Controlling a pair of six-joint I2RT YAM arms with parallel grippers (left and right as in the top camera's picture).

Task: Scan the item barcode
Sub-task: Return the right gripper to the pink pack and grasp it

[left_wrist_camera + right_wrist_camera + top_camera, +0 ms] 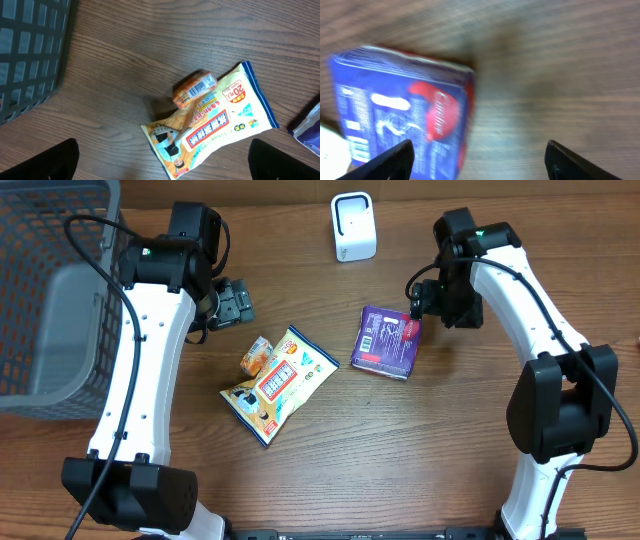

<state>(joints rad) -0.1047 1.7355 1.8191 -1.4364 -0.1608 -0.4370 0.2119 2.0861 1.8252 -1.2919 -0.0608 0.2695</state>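
Right, biggest first. Wooden table [440,440] carries everything. Grey mesh basket [50,290] takes the left edge, probably the drop spot for scanned goods; its left side is cut off by the frame.

Left arm runs up beside the basket. Left gripper [235,305] sits near the basket's corner, jaws released and wide with nothing between them. Reads as standby, out of the way.

Right arm bends in from the right. Right gripper [480,147] is low at the far right corner of the purple box [388,340], fingers [395,160] spread, grasping nothing. One finger overlaps the box's far right corner and the other is over bare wood, so the box is not bracketed.

Yellow-white snack bag [278,385] lies flat left of centre, apart from the box, likely waiting its turn.

The purple box is my guess for the item in hand. It lies flat on the table right of centre, well short of the scanner. A barcode-like strip seems to face up, so it would need lifting and turning.

White scanner [352,227] stands upright at the far edge, placed where either arm can present a pack. Small orange packet [195,90] touches the bag's upper edge, barcode up.

Hard to read:
- Right wrist view is blurred, so the box print is unreadable and its near end is cropped.
- Cannot tell whether the finger touches the box.
- Left wrist view shows only a sliver of the box at the right edge.
- Scanner face is too small to make out.
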